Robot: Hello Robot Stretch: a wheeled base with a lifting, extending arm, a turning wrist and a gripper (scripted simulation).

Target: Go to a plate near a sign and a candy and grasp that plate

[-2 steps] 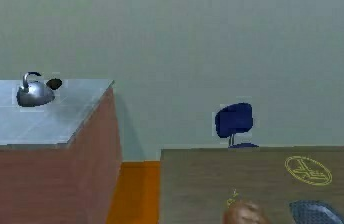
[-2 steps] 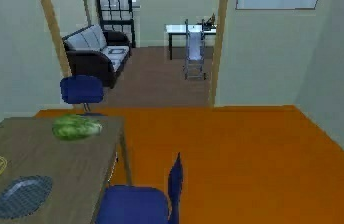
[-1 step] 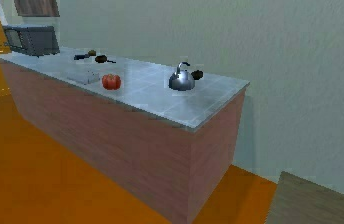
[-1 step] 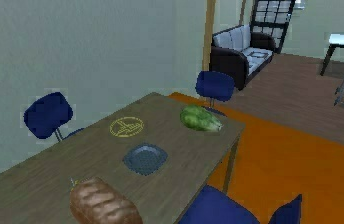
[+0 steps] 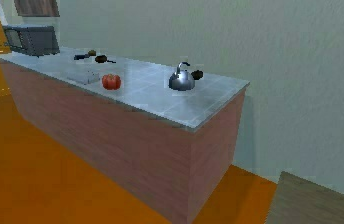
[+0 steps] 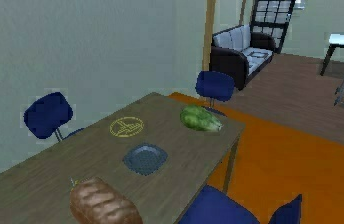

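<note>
Plate, grey-blue and shallow, lies near the middle of a wooden table in the arm side view; the gripper's state cannot be told; just beyond the plate, apart from it, lies a flat round disc with a yellow rim; a leafy green lump sits toward the table's far corner; a brown bread loaf lies at the near edge; blue chairs stand around the table; a dark sofa stands well beyond; in the forward view a long counter bears a grey kettle, a small red thing and a microwave
</note>
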